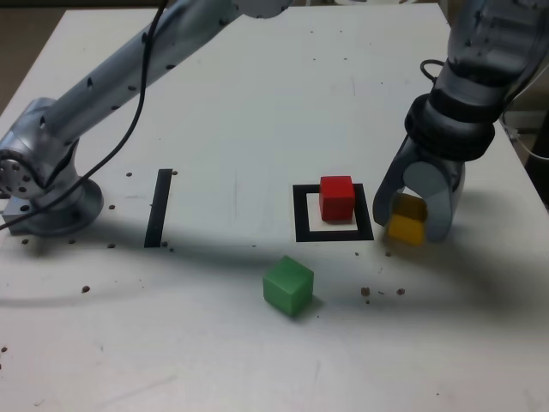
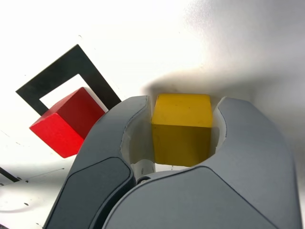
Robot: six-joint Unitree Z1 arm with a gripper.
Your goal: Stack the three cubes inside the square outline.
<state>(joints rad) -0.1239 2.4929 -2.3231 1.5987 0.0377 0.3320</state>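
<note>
The yellow cube (image 1: 407, 220) (image 2: 181, 133) rests on the table to the exterior view's right of the square outline (image 1: 333, 232) (image 2: 66, 67). My gripper (image 1: 415, 225) (image 2: 182, 125) is shut on this yellow cube, its grey jaws pressed against two opposite sides. The red cube (image 1: 337, 197) (image 2: 66, 121) stands inside the outline, over its white centre. The green cube (image 1: 288, 286) lies on the table nearer the front, to the exterior view's left of the outline.
A straight black strip (image 1: 159, 208) is taped to the table to the exterior view's left. The arm's base (image 1: 43, 184) stands at the far left edge. Small dark specks dot the white tabletop.
</note>
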